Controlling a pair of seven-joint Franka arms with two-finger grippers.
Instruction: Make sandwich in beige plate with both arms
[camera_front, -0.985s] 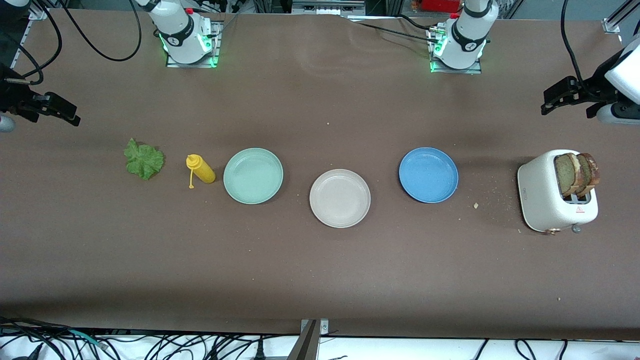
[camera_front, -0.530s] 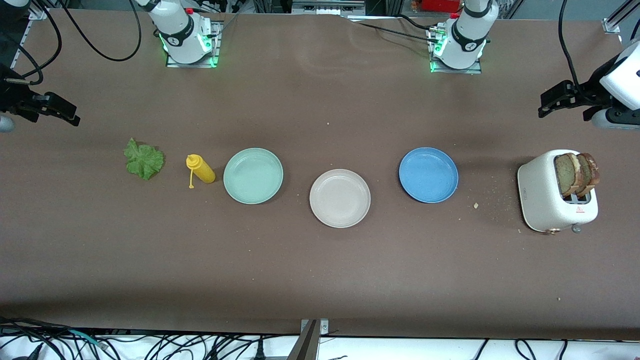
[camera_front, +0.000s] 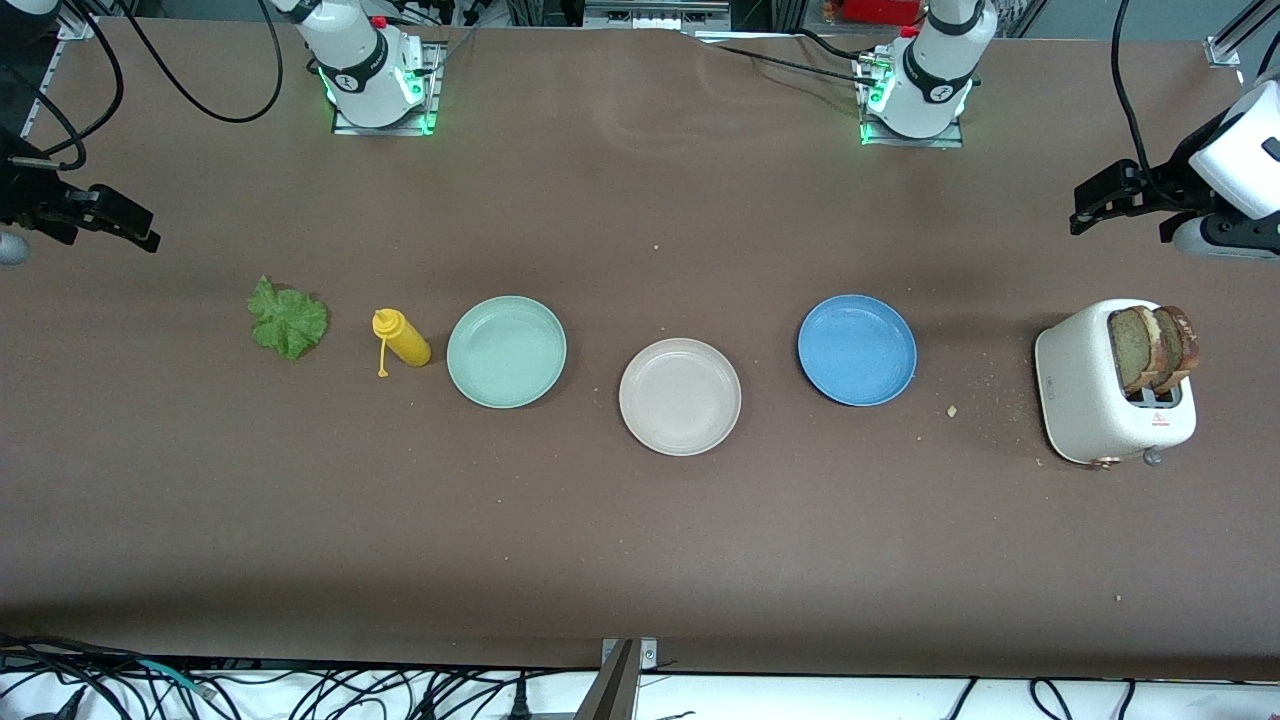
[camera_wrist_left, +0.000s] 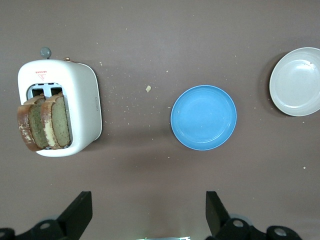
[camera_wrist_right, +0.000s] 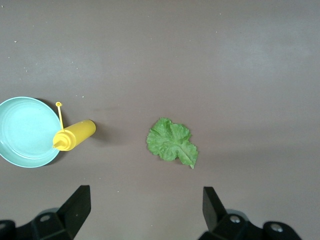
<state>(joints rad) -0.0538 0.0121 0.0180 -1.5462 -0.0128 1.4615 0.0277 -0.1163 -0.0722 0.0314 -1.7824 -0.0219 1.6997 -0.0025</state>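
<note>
Both pincers hang with their fingers spread wide and nothing between them. In the front view, nearest the camera along the lower edge of the frame, the brown tabletop (camera_front: 640, 560) lies bare. Going up toward mid-frame, the beige plate (camera_front: 680, 396) sits at the centre, holding nothing, the nearest of the three plates. Slightly higher in the frame come the mint-green plate (camera_front: 506, 351) and the blue plate (camera_front: 857, 349), one to each side of it. Beside the mint-green plate a yellow squeeze bottle (camera_front: 402, 338) lies on its side, and toward the right arm's end the lettuce leaf (camera_front: 288, 319) lies flat. At the left arm's end a white toaster (camera_front: 1100, 385) stands with two bread slices (camera_front: 1152, 347) sticking up out of its slots.

Higher still, the right pincer (camera_front: 125, 228) hangs at the frame's upper left edge, well apart from the lettuce leaf and farther still from the beige plate. The left pincer (camera_front: 1100, 200) hangs at the upper right edge, above the toaster in the frame, well apart from the beige plate. The arm bases stand along the top edge.
</note>
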